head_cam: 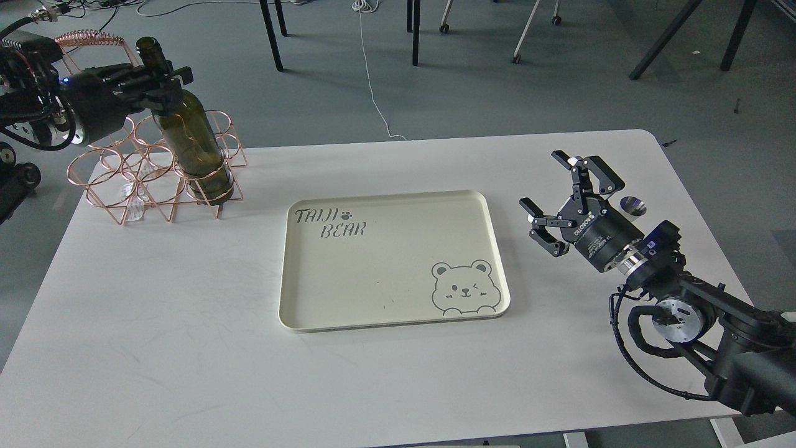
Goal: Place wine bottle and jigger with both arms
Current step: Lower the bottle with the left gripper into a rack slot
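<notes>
The dark green wine bottle (189, 140) leans to the left with its base inside the front right ring of a copper wire rack (118, 180) at the table's far left corner. My left gripper (160, 79) is shut on the bottle's neck, just above the shoulder. The silver jigger (633, 206) stands on the table at the right; only its shiny top shows, just behind my right gripper's body. My right gripper (547, 186) is open and empty, hovering above the table between the tray and the jigger, its fingers pointing up and left.
A cream tray (392, 311) printed with "TAIJI BEAR" and a bear face lies flat in the middle of the white table (186, 348). Chair and table legs stand on the floor beyond the table's far edge.
</notes>
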`<state>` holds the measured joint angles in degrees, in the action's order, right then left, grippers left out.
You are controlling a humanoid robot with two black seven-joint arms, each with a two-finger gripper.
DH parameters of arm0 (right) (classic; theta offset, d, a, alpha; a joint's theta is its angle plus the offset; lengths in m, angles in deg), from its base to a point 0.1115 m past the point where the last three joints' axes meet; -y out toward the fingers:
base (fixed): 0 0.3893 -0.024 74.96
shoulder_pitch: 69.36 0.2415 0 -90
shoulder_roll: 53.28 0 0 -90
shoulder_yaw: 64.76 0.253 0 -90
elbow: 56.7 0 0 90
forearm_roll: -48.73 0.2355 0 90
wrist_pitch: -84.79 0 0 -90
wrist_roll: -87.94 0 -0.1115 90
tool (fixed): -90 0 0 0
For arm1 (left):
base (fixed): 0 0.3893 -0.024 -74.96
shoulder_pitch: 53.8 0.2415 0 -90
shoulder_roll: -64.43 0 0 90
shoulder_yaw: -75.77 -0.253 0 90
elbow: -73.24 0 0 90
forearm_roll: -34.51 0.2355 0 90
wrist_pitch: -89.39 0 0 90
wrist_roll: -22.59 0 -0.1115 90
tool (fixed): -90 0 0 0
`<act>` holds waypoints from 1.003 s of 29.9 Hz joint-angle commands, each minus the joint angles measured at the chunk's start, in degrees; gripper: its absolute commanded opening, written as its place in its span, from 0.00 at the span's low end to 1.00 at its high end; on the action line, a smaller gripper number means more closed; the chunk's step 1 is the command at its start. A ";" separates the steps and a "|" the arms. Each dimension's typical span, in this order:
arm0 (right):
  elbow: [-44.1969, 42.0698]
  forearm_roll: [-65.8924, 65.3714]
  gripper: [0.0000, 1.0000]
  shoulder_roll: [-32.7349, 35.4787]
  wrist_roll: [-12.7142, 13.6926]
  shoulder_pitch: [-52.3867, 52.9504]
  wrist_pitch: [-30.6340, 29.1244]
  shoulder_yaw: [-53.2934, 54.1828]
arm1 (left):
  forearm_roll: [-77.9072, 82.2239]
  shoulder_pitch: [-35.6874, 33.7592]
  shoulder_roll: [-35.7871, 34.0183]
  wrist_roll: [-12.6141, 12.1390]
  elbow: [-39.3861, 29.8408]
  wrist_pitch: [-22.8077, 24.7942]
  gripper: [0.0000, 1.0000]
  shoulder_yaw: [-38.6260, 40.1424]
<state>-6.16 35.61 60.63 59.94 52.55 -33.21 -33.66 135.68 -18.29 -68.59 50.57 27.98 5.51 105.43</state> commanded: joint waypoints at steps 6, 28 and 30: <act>0.00 -0.16 0.99 0.00 0.00 0.00 0.00 0.02 | 0.25 0.09 0.13 0.02 -0.01 0.12 0.45 -0.21; 0.00 -0.16 0.99 -0.09 0.00 0.00 0.00 0.02 | 0.43 0.09 0.22 0.02 -0.01 0.04 0.04 -1.35; -0.09 -0.16 0.99 -0.09 0.00 0.00 0.00 0.02 | 0.43 0.09 0.31 0.02 -0.01 -0.05 0.20 -1.35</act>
<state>-6.21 35.45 60.54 59.94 52.54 -33.21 -33.62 136.19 -18.14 -68.38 50.58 27.98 5.55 104.03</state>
